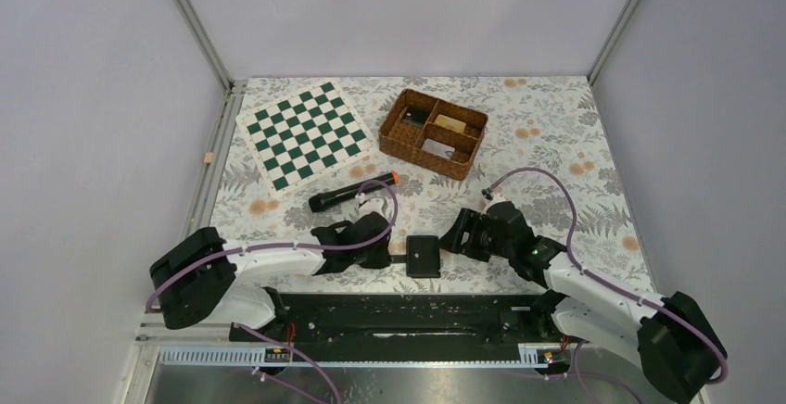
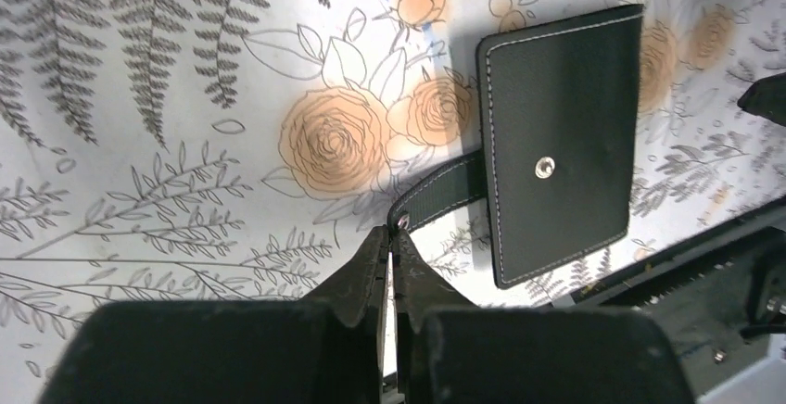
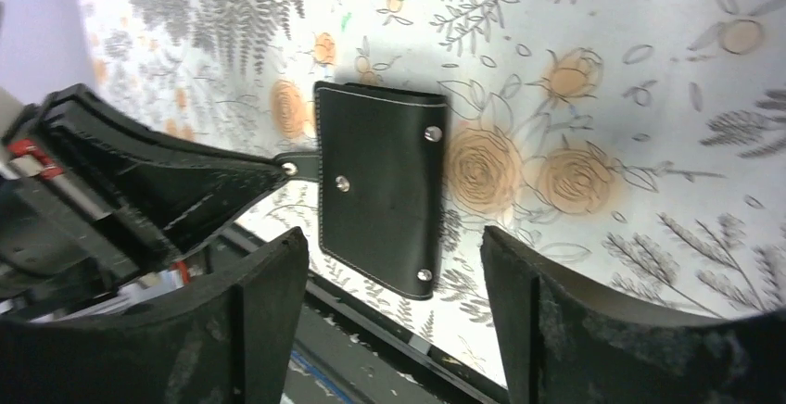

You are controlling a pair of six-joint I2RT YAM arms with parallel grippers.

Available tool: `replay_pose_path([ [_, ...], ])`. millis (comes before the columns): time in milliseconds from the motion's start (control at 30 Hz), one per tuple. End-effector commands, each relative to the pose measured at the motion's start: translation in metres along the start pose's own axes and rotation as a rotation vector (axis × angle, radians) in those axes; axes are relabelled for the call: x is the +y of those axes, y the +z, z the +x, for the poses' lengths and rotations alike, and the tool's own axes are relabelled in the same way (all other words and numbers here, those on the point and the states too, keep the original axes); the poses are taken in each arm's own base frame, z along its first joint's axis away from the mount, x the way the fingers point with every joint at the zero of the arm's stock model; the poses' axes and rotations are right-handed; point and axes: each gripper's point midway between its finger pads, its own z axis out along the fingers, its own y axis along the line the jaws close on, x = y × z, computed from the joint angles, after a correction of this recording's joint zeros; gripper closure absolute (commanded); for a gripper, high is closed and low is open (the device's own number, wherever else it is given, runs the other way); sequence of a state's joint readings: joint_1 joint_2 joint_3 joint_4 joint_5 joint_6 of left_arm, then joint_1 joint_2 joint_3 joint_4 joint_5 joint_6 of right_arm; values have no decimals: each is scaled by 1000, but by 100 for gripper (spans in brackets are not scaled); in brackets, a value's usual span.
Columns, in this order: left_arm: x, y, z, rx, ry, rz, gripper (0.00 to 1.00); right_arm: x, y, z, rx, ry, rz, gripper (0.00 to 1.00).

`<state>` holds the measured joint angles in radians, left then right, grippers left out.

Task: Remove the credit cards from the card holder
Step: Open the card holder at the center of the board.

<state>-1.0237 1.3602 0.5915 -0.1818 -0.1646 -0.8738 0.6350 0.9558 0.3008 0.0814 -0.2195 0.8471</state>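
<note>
Plainly, left jaws pinch the side tab (image 2: 443,191) of the folded card holder (image 2: 561,140); right jaws stand spread.

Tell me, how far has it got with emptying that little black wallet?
Nothing is out yet: the card holder lies closed on the table, no cards showing. In hand: the left gripper is pinched shut at the tip of its side tab, the right gripper open beside it. Left: open it and pull out the cards.
</note>
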Motion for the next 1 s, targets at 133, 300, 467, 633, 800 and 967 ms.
replay_pose_path([
  [133,-31,-15,-7,-19,-104,157,100,-17,-17,9,-26,-216,313,14],
  [300,-27,-13,-1,-8,-132,164,100,2,-3,18,-25,-303,358,11],
  [467,-25,-13,1,1,-180,200,100,17,13,25,-61,-360,368,1],
  [633,-23,-11,1,1,-211,221,100,20,17,22,-111,-435,454,0],
  [800,-24,-13,2,12,-222,244,100,22,26,30,-92,-477,490,1],
  [967,-22,-14,0,-4,-221,239,100,24,36,40,-68,-506,509,1],
])
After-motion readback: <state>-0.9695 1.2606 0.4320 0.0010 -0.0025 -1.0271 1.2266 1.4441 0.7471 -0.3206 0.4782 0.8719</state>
